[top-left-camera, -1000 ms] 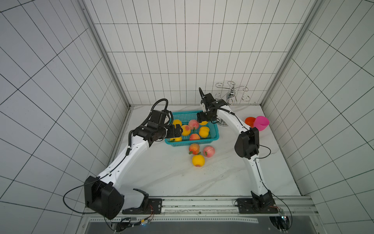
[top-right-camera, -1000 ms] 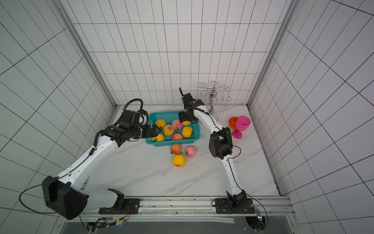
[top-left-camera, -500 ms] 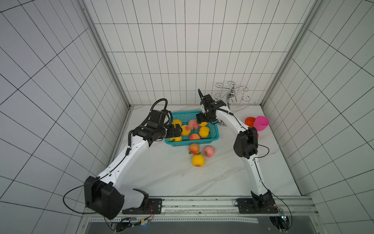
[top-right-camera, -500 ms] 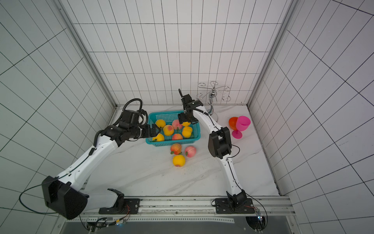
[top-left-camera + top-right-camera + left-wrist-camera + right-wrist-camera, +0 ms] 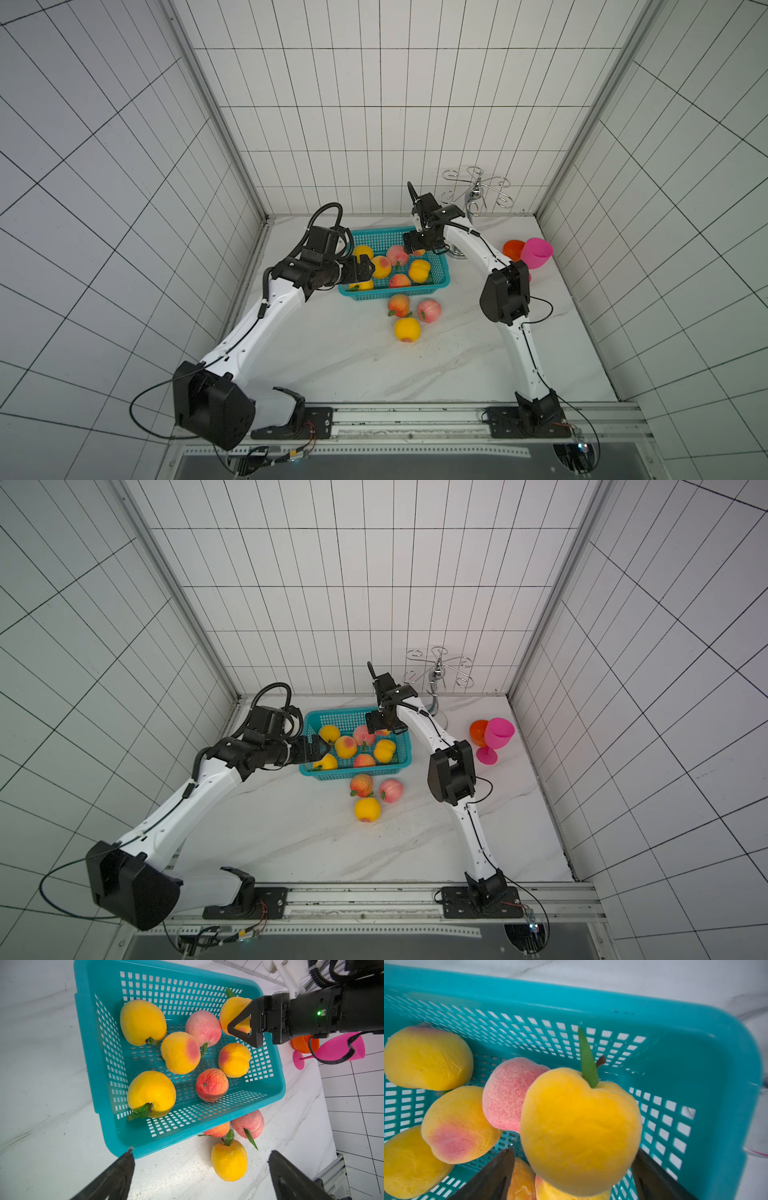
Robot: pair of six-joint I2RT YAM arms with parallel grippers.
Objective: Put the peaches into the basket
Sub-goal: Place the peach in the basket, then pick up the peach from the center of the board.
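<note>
**A:** What is the right pincer doing?

**B:** The right pincer (image 5: 574, 1150) is hanging over the 1 o'clock corner of the turquoise rectangular plastic mesh basket (image 5: 85, 1043). Its jaws have been widening over the last second and are now standing apart. One finger (image 5: 492, 1169) is clear of the yellow-orange round toy peach (image 5: 579, 1130) with a green leaf, so I judge it is dropping free.

**A:** And around it?

**B:** Six more peaches (image 5: 179, 1052) are lying inside the basket. Three loose peaches (image 5: 407, 329) are sitting on the white marble-look tabletop (image 5: 353, 365) at the basket's 6 o'clock. The left pincer (image 5: 201, 1150) is hovering at its 9 o'clock, empty, with its jaws spread wide. A pink plastic goblet (image 5: 537, 252) and an orange plastic goblet (image 5: 513, 249) are standing at 3 o'clock.

**A:** What does that mean for the task?

**B:** The seventh of ten is going in, and three are remaining.
</note>
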